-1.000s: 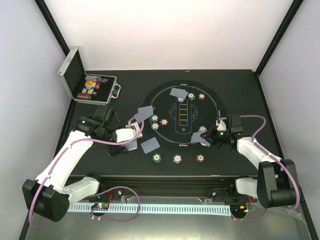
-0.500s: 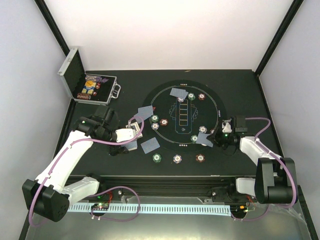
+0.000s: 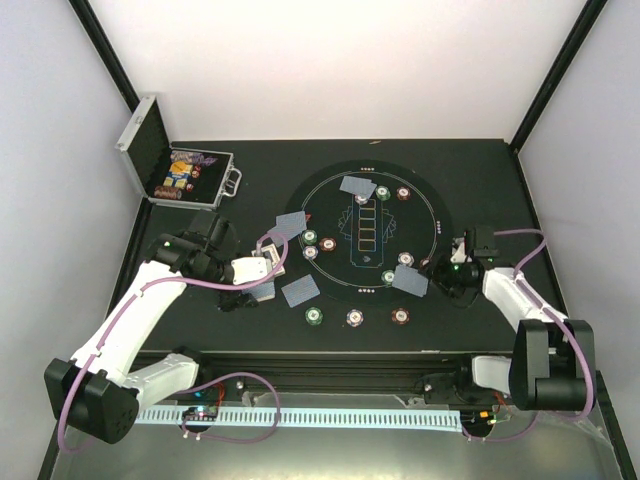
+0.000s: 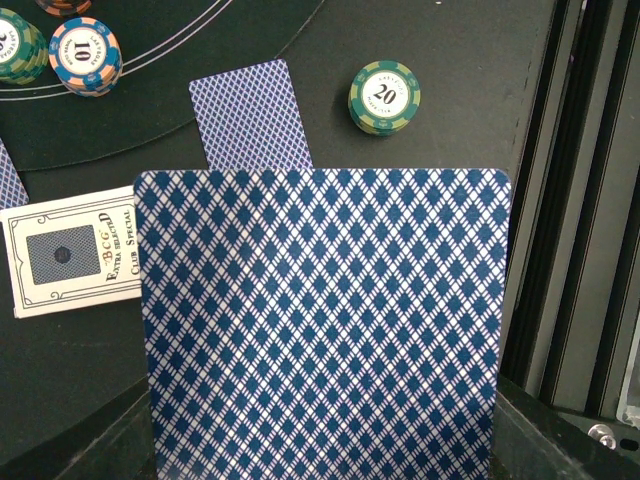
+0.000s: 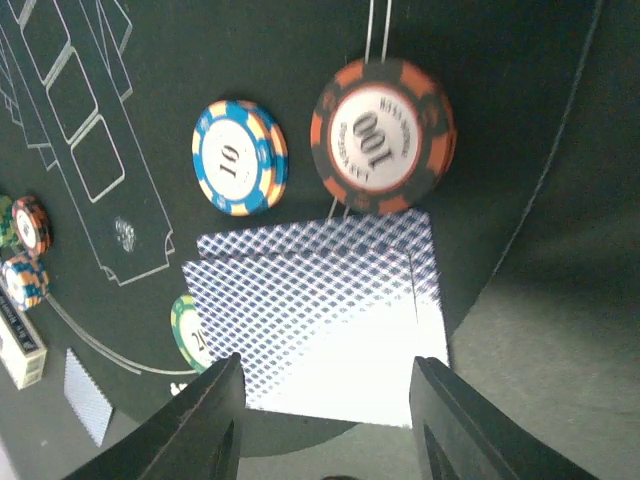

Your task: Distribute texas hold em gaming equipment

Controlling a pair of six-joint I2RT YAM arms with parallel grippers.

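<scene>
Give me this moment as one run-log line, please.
left gripper: shut on card | right gripper: open above two overlapping cards | 100 chip: beside those cards

The worktop [image 3: 480,170] is looking matt black and smooth, and the round mat [image 3: 415,215] on it is showing a duller, cloth-like face with thin printed lines; the card [image 4: 325,320] is presenting a smooth paper back with a slight sheen. The 20 chip [image 4: 384,97] and the 100 chip [image 5: 383,135] are reading as moulded plastic with smooth printed centre labels; the case [image 3: 140,143] is gleaming as ribbed silver metal; the left arm [image 3: 130,310] is wearing glossy white plastic shells.
</scene>
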